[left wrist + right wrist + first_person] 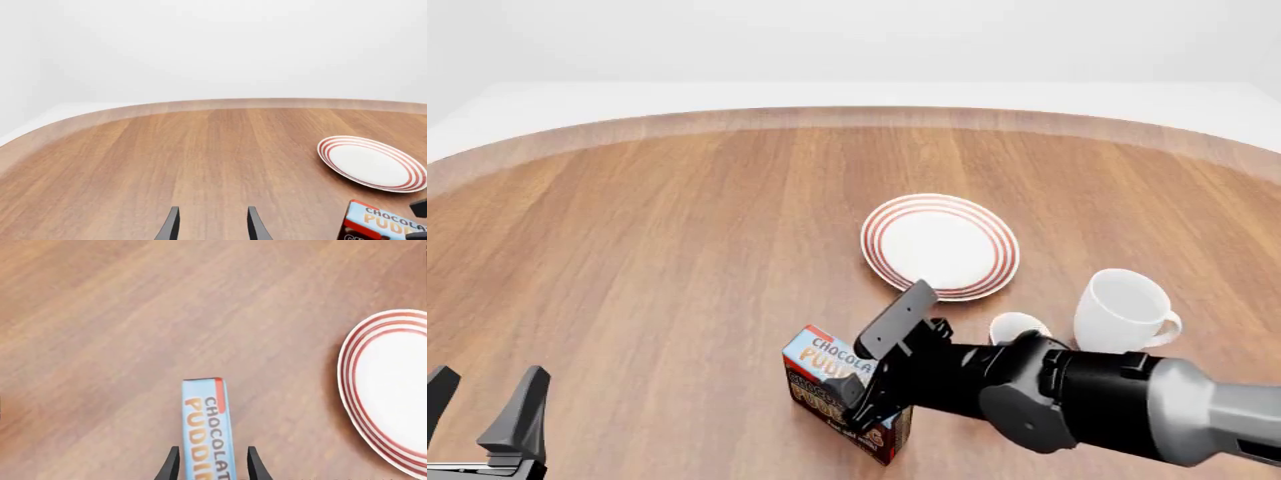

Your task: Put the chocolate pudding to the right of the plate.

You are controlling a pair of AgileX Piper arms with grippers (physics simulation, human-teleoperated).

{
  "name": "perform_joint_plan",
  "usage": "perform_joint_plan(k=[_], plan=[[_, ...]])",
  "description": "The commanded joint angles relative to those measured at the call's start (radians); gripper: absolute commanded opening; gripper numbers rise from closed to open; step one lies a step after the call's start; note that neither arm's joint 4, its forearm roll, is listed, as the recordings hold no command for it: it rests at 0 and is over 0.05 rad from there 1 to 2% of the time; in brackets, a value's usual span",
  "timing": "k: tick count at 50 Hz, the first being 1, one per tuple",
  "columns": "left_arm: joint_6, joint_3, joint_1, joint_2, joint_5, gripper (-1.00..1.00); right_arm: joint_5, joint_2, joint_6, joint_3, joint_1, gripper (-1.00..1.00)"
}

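The table (pixel 641 230) is a broad wooden top with a rounded far edge, and most of it is bare. On it, right of centre in the front view, lies the plate (pixel 941 246), flat and with nothing on it. To its right and nearer the arms stands a white mug (pixel 1121 312), with a smaller white cup (pixel 1016 329) just beside it; these two occupy part of the ground right of the plate. The pudding (pixel 834 390) sits on the table nearer than the plate and to its left, apart from it, so it is not yet where the task wants it. The right gripper (pixel 868 385) has its two fingers one on each side of the carton, as the right wrist view shows, the blue lettered top running between them; whether the fingers press the sides or only flank them cannot be told, and the carton does not look lifted. The left gripper (pixel 487 405) hovers with its fingers apart over bare wood at the near left, holding nothing. By my reading the task is at the grasp: lifting, carrying past the plate and setting down among the cups all remain.
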Motion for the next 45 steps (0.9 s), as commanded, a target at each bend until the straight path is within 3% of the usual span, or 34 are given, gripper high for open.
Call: perform_joint_plan(k=[1,14,15,34,45], plan=[[0.000,0.000,0.000,0.000,0.000,1.00,-0.026,0.029,0.012,0.013,-0.007,1.00],[0.000,0.000,0.000,0.000,0.000,1.00,-0.055,0.070,0.028,0.013,0.018,1.00],[0.000,0.000,0.000,0.000,0.000,1.00,-0.059,0.063,0.021,0.017,0.028,-1.00],[0.000,0.000,0.000,0.000,0.000,1.00,-0.056,0.048,0.036,0.025,0.042,-1.00],[0.000,0.000,0.000,0.000,0.000,1.00,0.001,-0.019,-0.009,-0.017,0.013,-1.00]])
